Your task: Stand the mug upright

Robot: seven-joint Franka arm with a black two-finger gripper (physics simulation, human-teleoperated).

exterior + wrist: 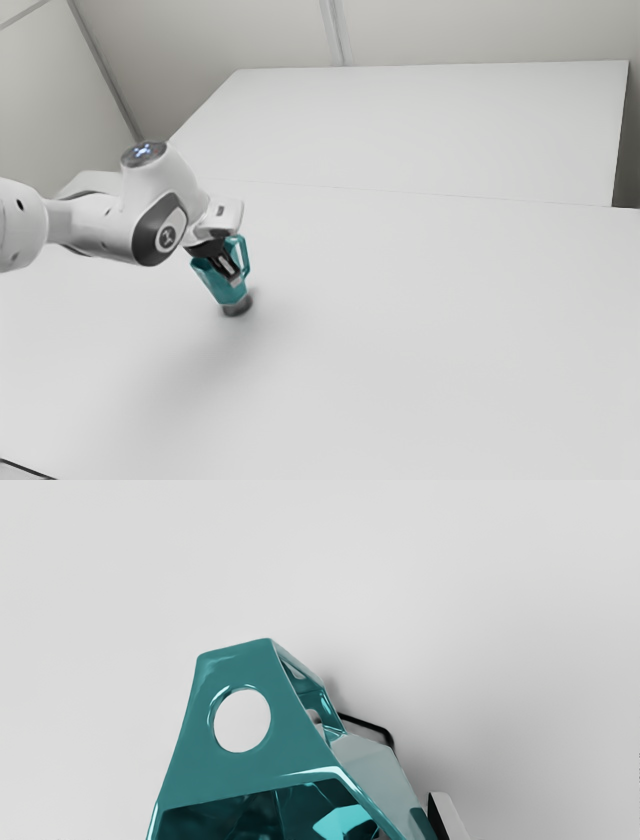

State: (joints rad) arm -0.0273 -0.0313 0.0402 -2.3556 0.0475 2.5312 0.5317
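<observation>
Exterior view: one white, jointed robot arm [95,225] is reaching over one broad white table [400,330], and its one black two-finger gripper [233,274] is overlapping one teal, angular mug [217,287]. Whether the gripper is holding the mug or standing open around it, I cannot tell. The mug is leaning, its mouth tipping towards the exterior view's left, with its one teal looped handle [246,259] facing the exterior view's right and its one dark grey base [237,306] pointing down at the table. In the wrist view, one round hole is piercing the flat teal piece beside the mouth. The mug's hollow is showing dark and glossy; its contents are staying unclear.
</observation>
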